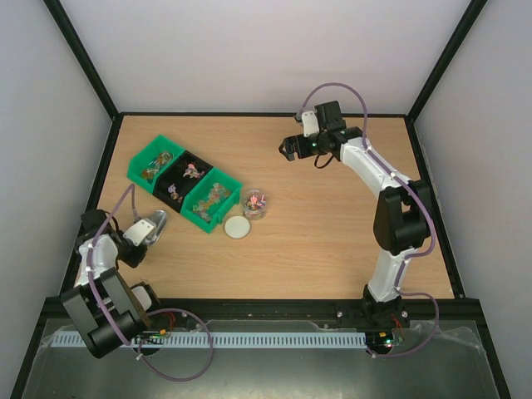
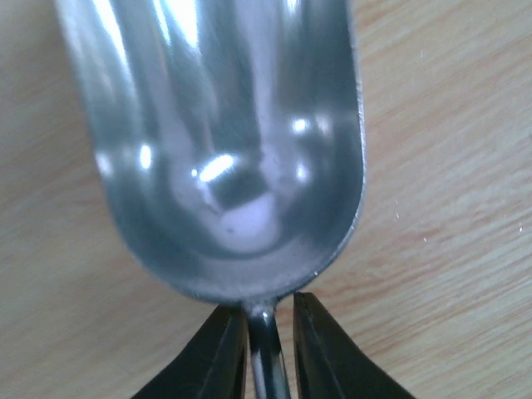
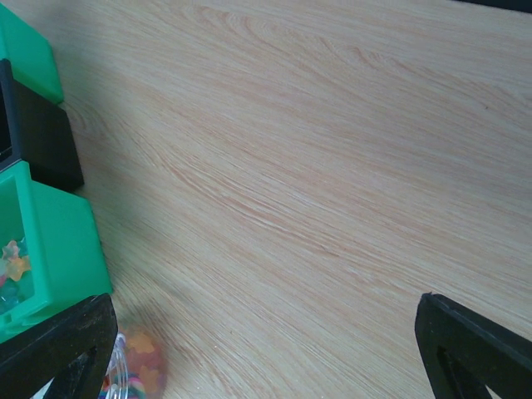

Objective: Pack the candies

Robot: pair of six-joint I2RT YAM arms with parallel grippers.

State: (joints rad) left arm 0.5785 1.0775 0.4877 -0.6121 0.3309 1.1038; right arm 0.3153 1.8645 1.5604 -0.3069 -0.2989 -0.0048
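Right gripper [image 1: 287, 148] is hovering wide open, candies [image 1: 254, 200] in jar [image 1: 245, 206] lying near, leftward; left gripper [image 2: 268, 304] is straddling scoop [image 2: 233, 125] handle, grip indeterminate.

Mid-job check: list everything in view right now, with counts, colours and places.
bins: three, green, black, green, row at table's left-centre
candies: many, mixed colours, in the bins and jar
jar: one, clear, right of the nearest green bin
lid: one, whitish, on the table beside the jar
scoop: one, shiny metal, near left, bowl empty
table: one, light wood
left gripper: black fingers either side of the scoop's handle
right gripper: open, above the table, far centre-right
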